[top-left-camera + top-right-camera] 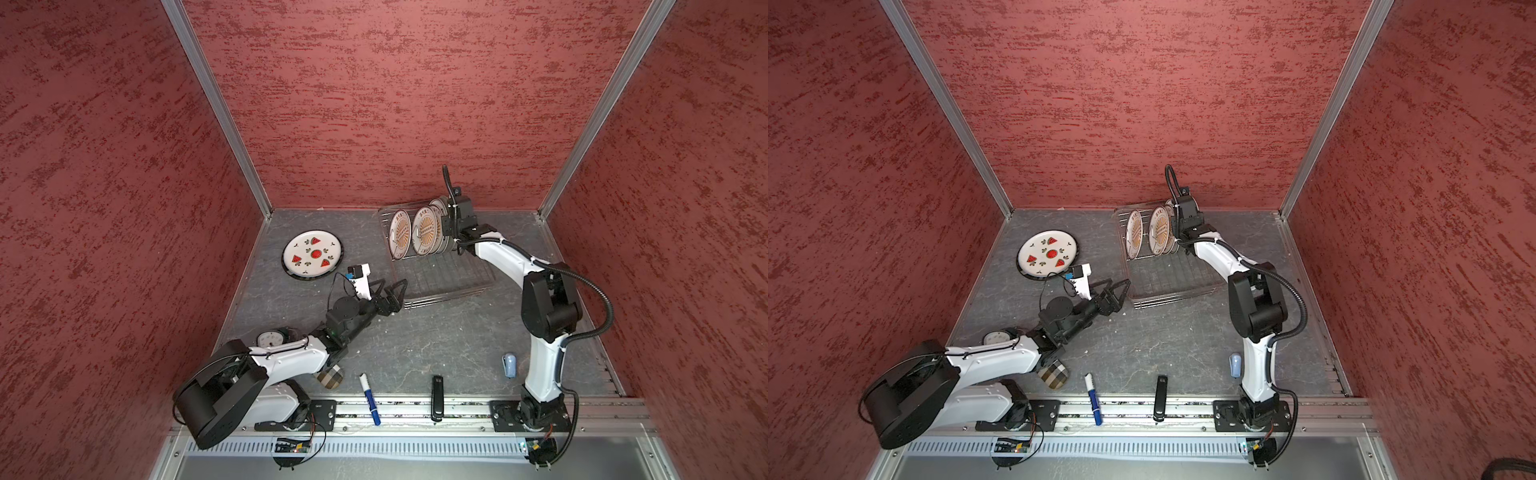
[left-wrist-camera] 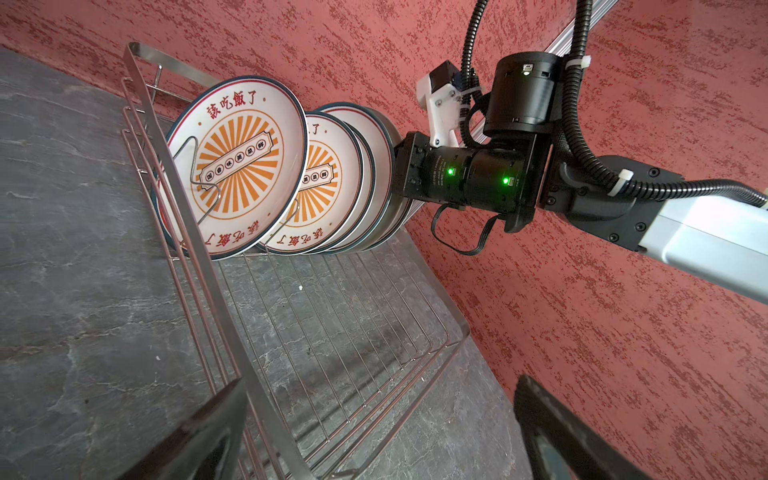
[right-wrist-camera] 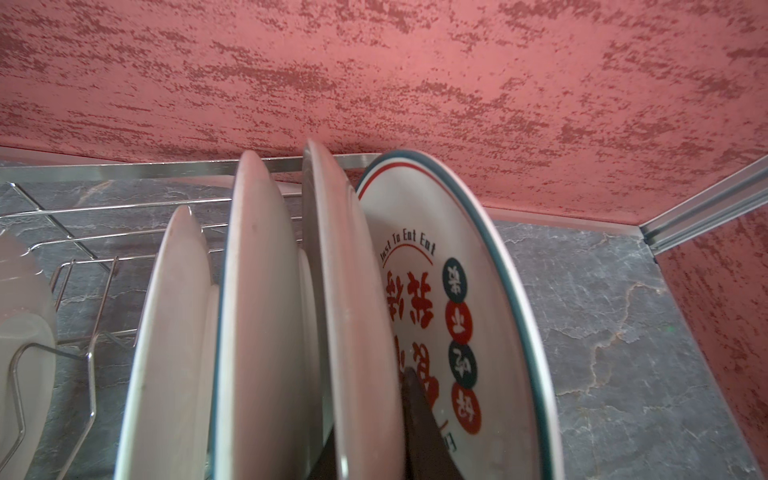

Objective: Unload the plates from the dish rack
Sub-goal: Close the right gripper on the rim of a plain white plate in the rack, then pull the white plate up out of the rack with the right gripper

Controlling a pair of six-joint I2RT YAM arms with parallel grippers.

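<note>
Sunburst plates [image 1: 424, 231] are standing on edge between the prongs at the far end of the dish rack [image 1: 451, 282], which is sitting at the back of the worktop [image 1: 415, 340], while the watermelon plate [image 1: 312, 258] is already lying flat well to the rack's left. The right claw [image 1: 445, 232] is reaching into the last of the row. In the right wrist view one dark finger [image 3: 419, 415] is showing in the gap between the lettered plate [image 3: 457, 311] and its white-backed neighbour [image 3: 345, 291]. The plates are leaning close together, so the grip is probably best kept on a single rim. The lift is best made straight up, clear of the prongs, before any swing toward the watermelon plate. The left claw [image 1: 392, 296] is hovering spread wide and empty just beside the rack's near corner, well placed to steady the frame if it shifts. The right claw's second finger is mostly hidden, but the claw is most likely pinching a plate. The overlapping rims are defeating a firm count, a dark edge under the watermelon plate is hinting at another dish, and the left arm is covering part of a small clock [image 1: 270, 338].
</note>
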